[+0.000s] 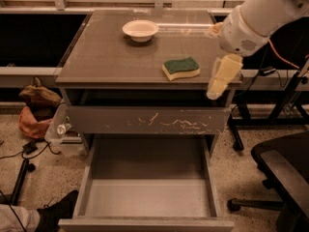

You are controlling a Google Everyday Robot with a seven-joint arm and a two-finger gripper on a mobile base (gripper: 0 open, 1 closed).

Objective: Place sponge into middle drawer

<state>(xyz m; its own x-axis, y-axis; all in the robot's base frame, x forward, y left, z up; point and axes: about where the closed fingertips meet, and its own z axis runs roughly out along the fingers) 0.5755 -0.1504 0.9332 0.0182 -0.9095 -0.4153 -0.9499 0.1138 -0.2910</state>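
The sponge (181,67), dark green on top with a pale yellow body, lies flat on the cabinet top (106,57), right of centre near the front edge. The middle drawer (145,197) is pulled out wide below, and its grey floor is bare. My gripper (221,79) hangs pale yellow from the white arm (260,13), over the top's front right corner. It is just right of the sponge, a little apart from it, and holds nothing that I can see.
A white bowl (140,30) stands at the back of the cabinet top. The drawer front with whitish scratches (149,121) is shut above the open drawer. A black chair (282,173) stands at the right. A bag (36,105) and cables lie on the floor at the left.
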